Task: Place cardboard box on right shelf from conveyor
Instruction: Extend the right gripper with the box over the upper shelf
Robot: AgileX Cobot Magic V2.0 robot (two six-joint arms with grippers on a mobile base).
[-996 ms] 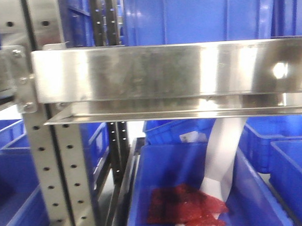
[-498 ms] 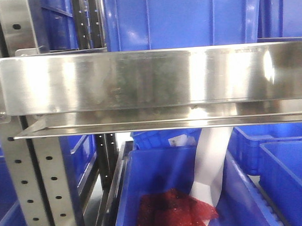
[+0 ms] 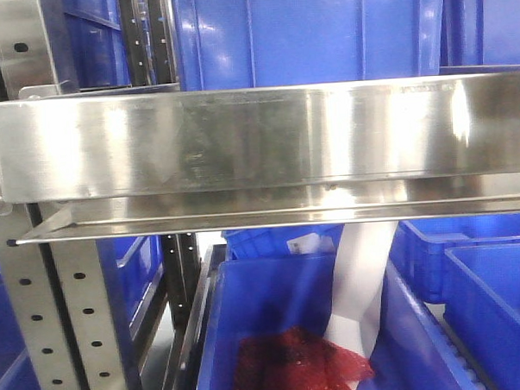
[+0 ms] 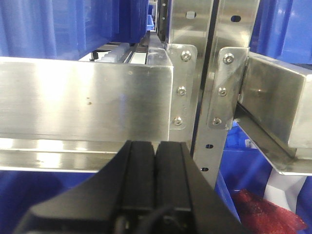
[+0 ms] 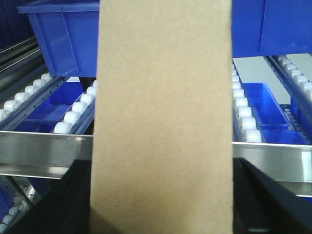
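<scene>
Blue bins point(image 3: 322, 28) crowd the racking. The right shelf point(image 3: 258, 148) fills our front view with its steel lip. Cardboard box point(image 5: 163, 122) clamped in our right gripper point(image 5: 162, 204), facing the rollers point(image 5: 73, 117). Left gripper point(image 4: 155, 161) pinched together, empty. We fear the box's edge catching that lip.

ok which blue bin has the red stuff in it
The low centre bin under the shelf: red crinkly material lies in it. The right bins and the big bin above show none.

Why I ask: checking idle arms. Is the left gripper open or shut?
Shut: on the left gripper, both black fingers meet along one seam, with nothing between them.
</scene>
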